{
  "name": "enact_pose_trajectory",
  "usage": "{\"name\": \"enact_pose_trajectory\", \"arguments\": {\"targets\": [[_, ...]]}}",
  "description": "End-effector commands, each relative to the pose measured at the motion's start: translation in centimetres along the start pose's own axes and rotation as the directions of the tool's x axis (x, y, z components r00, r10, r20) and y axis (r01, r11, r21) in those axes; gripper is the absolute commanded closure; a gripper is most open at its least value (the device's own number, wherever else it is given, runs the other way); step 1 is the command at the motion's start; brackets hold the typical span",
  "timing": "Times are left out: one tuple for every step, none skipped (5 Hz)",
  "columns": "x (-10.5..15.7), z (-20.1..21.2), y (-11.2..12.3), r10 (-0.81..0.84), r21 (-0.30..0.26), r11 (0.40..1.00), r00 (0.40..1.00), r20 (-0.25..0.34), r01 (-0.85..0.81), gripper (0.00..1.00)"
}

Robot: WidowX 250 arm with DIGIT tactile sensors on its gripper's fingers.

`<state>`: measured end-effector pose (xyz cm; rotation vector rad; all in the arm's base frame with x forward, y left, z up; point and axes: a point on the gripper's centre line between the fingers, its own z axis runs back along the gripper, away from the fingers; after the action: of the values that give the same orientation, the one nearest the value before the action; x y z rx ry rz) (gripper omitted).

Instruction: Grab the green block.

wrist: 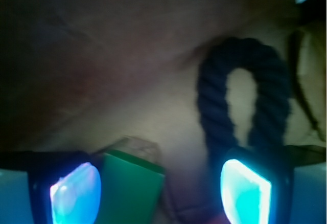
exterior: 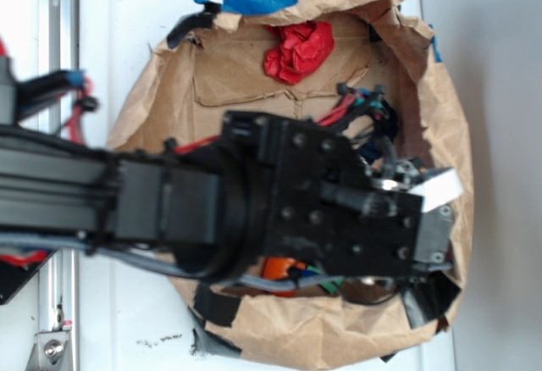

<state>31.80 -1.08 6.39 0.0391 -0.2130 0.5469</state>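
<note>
Beyond the spread fingers of the gripper [wrist: 161,196], toward seven o'clock on the left pad's side: green block [wrist: 130,193], not yet clamped. Lining up, closing and lifting remain.

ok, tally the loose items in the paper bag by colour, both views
Red: 1, crumpled cloth
Green: 1, green block, not yet between the fingers
Dark blue: 1, rope loop
Orange: 1, partly hidden under the arm
Total: 4 visible
</note>
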Motion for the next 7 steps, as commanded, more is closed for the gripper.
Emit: {"name": "enact_pose_trajectory", "arguments": {"targets": [[-0.9, 0.6, -3.5, -0.063, -0.127, 0.99, 0.998, -0.015, 0.061, 0.0], [-2.4, -0.6, -4.2, -0.091, -0.11, 0.99, 0.995, -0.041, 0.086, 0.0], [-4.1, -3.9, -4.4, -0.096, -0.139, 0.987, 0.986, -0.139, 0.077, 0.0], [-4.2, -4.0, -4.1, -0.075, -0.137, 0.989, 0.985, -0.155, 0.054, 1.0], [-3.9, -3.6, -3.2, -0.062, -0.13, 0.991, 0.987, -0.149, 0.042, 1.0], [-2.8, -1.2, -1.6, -0.06, -0.143, 0.989, 0.991, -0.116, 0.043, 1.0], [-1.2, 3.6, 2.6, -0.083, -0.167, 0.983, 0.994, -0.066, 0.071, 1.0]]}}
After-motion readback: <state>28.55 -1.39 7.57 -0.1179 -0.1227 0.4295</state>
